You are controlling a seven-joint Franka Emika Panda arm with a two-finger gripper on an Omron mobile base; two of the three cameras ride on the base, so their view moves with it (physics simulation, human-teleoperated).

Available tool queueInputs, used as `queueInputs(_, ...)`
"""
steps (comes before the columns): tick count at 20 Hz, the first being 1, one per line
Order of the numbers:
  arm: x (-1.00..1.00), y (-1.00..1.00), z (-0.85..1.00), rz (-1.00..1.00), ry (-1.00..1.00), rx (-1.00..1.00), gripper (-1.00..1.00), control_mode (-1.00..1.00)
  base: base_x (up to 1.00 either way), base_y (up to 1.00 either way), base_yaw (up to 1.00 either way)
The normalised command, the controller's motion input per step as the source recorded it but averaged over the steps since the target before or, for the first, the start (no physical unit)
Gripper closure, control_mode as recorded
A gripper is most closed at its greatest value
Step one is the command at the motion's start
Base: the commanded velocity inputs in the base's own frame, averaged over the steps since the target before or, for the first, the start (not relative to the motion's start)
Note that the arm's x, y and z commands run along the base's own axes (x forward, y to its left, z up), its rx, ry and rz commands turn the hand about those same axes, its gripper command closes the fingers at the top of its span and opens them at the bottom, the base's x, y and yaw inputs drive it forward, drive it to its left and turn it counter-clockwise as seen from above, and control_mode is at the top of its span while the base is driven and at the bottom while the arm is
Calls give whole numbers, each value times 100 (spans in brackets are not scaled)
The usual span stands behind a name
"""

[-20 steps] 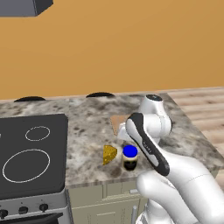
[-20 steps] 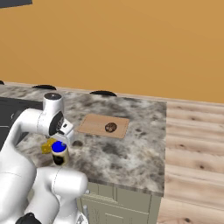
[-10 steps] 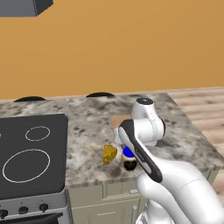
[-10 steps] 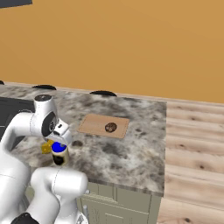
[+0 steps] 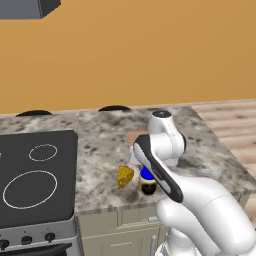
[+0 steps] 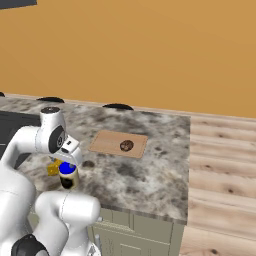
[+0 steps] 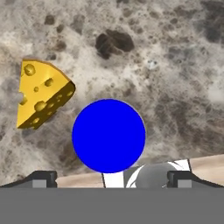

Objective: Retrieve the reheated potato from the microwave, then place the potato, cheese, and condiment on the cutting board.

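Note:
The condiment jar [image 7: 108, 135] with its blue lid stands on the granite counter near the front edge, also seen as the condiment [image 6: 67, 169] [image 5: 146, 175]. My gripper [image 7: 112, 177] hangs open right above it, one fingertip [image 7: 43, 177] on each side of the lid and nothing held. The yellow cheese wedge [image 7: 41, 94] [image 5: 125, 176] [image 6: 53, 169] lies just beside the jar. Farther back, the cutting board [image 6: 107, 141] carries the dark potato [image 6: 126, 145]; my arm hides most of the cutting board [image 5: 134, 136] in the left base view. The microwave is out of view.
A black stovetop [image 5: 35, 175] fills the counter's left end. The counter's front edge runs just below the jar, and wood floor [image 6: 220, 170] lies beyond its right end. An orange wall backs the counter.
My arm has swung a little to the left and brought the hand over the jar. The jaws have stayed open, and jar, cheese and potato have not moved.

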Motion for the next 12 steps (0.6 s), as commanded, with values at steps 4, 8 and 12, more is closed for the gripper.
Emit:
queueInputs(4, 14, 0, -11, 0, 0, 0, -100, -100, 0, 0, 0)
queueInputs(8, 9, 0, -20, 1, 0, 0, -100, -100, 0, 0, 0)
queueInputs(12, 8, 0, -19, 1, 0, -2, -100, -100, 0, 0, 0)
